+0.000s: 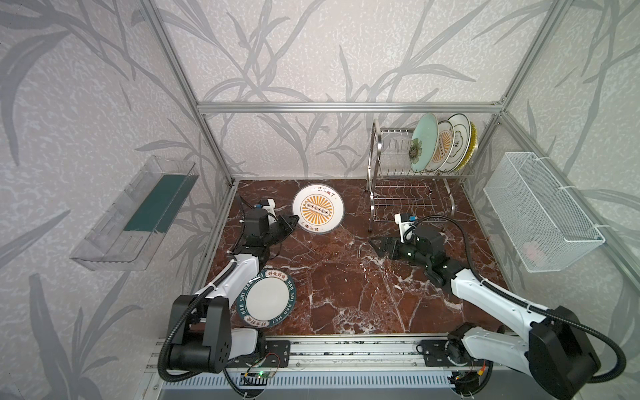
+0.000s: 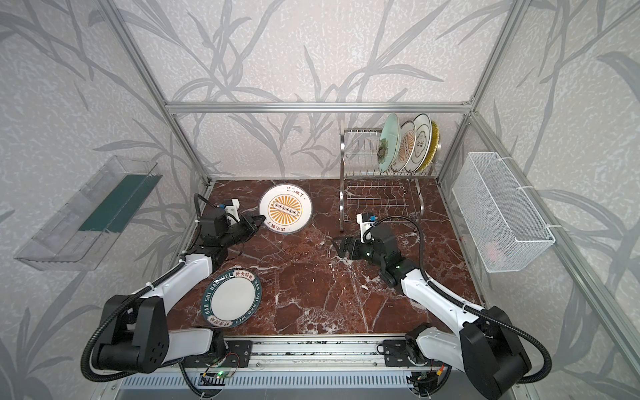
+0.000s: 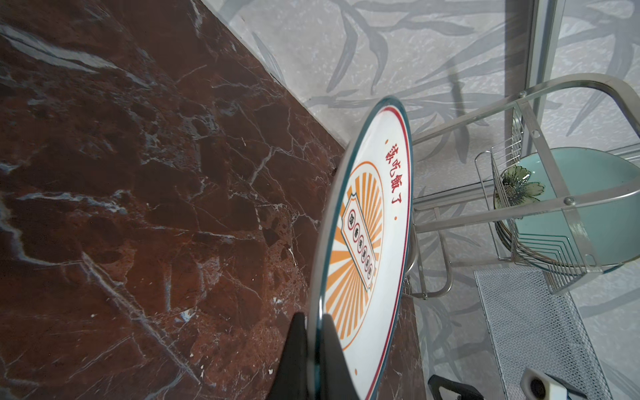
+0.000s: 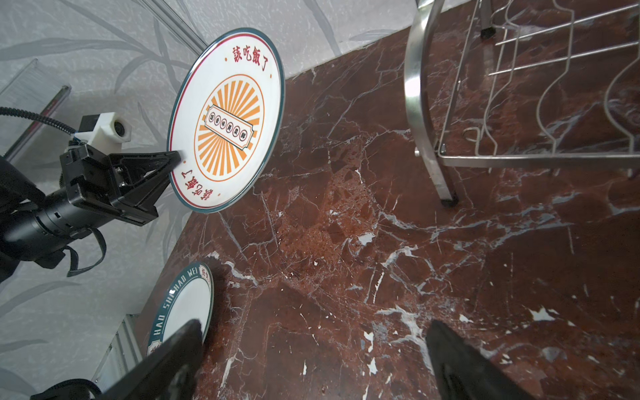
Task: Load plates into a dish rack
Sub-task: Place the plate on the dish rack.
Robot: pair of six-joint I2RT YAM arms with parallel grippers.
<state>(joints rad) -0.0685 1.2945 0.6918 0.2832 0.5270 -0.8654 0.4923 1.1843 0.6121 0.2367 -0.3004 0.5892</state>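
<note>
My left gripper (image 1: pixel 294 218) (image 3: pixel 313 317) is shut on the rim of a white plate with an orange sunburst (image 1: pixel 318 207) (image 3: pixel 367 225) (image 4: pixel 228 121). The plate is held tilted at the back left and looks lifted off the marble top. My right gripper (image 1: pixel 375 246) (image 4: pixel 313 325) stands open over bare marble at mid-right, nothing between its fingers. A teal-lettered plate (image 1: pixel 268 299) (image 4: pixel 183 304) lies flat at the front left beside the left arm. The dish rack (image 1: pixel 371 166) (image 4: pixel 415 86) stands at the back right. Its upper tier holds several upright plates, the pale green one (image 1: pixel 424 142) nearest its open slots.
A clear plastic tray (image 1: pixel 135 214) hangs on the left wall and a white mesh basket (image 1: pixel 540 211) on the right wall. Aluminium frame posts edge the brown marble table (image 1: pixel 346 294). The rack's lower wire tier (image 1: pixel 405 201) lies just behind my right gripper.
</note>
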